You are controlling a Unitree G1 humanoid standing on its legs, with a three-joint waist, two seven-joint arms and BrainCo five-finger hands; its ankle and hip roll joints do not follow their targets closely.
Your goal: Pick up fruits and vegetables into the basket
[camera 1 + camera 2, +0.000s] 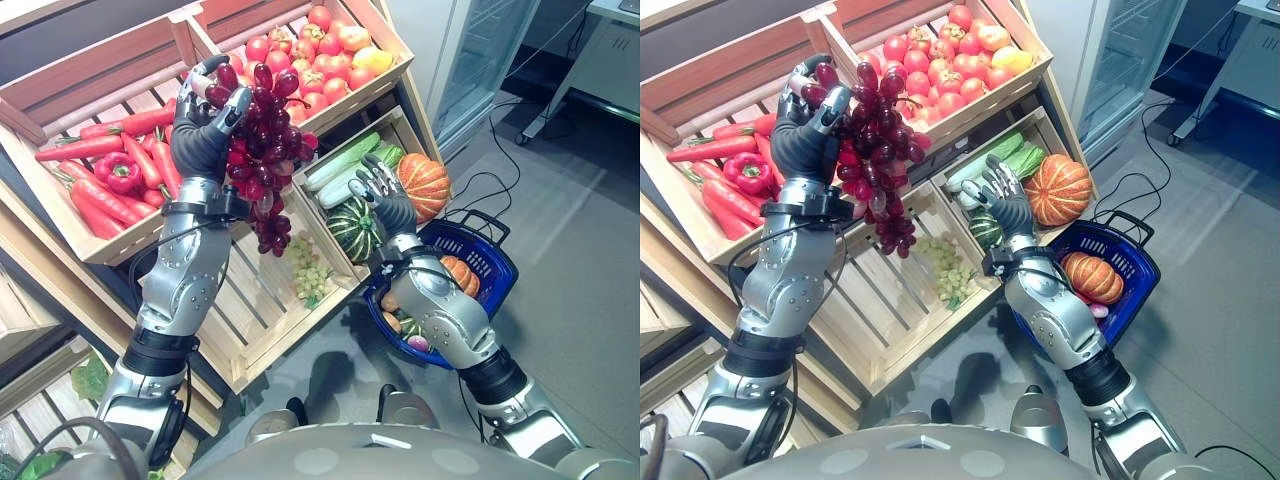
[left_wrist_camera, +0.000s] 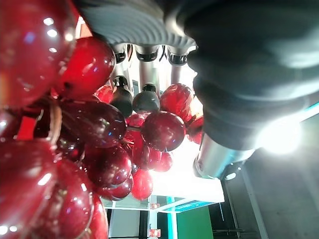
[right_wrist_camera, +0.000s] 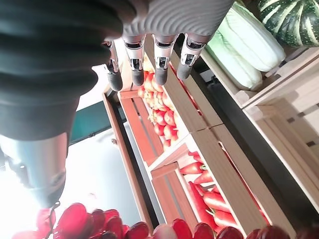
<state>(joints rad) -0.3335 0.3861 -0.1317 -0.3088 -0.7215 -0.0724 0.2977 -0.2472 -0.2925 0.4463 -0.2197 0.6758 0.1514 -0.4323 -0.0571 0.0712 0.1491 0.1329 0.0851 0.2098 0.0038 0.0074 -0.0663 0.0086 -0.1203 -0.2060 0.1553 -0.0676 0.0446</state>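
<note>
My left hand [image 1: 203, 135] is raised in front of the wooden shelves, shut on a big bunch of dark red grapes [image 1: 262, 150] that hangs down from its fingers. Up close the grapes [image 2: 84, 144] crowd against the curled fingers [image 2: 145, 94]. My right hand [image 1: 385, 200] hovers open over the crate of squash, fingers [image 3: 144, 69] straight and empty. The blue basket [image 1: 495, 262] stands on the floor at the lower right, under my right forearm, with an orange pumpkin [image 1: 1092, 276] and other produce inside.
Wooden crates hold red peppers and long red chili peppers, tomatoes and apples [image 1: 320, 55], pale green Chinese cabbages, an orange pumpkin [image 1: 425, 185] and a striped green squash [image 1: 352, 230]. Green grapes [image 1: 310, 275] lie in a lower crate. A glass-door cabinet [image 1: 490, 50] stands on the right.
</note>
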